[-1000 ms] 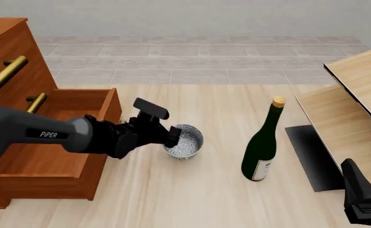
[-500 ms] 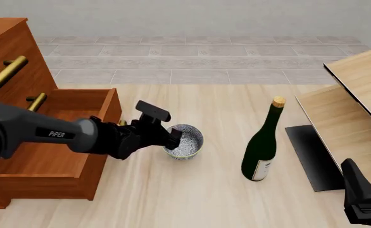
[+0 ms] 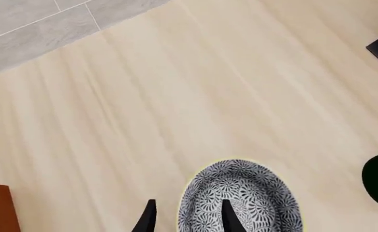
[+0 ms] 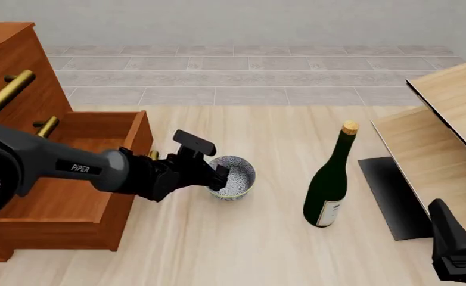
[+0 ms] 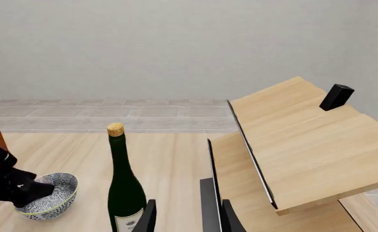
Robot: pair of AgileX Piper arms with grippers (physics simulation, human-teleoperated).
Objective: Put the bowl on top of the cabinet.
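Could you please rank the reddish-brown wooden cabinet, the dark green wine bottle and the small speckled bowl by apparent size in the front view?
1. Reddish-brown wooden cabinet, partly cropped by the frame.
2. Dark green wine bottle.
3. Small speckled grey-white bowl, partly hidden by the left gripper.

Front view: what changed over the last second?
The left gripper eased down and slightly right; one finger is now inside the bowl, the other outside its near-left rim, straddling the wall in the left wrist view, where the gap is not yet closed. The bowl, wine bottle, cabinet with its open drawer, and parked right gripper have not moved.
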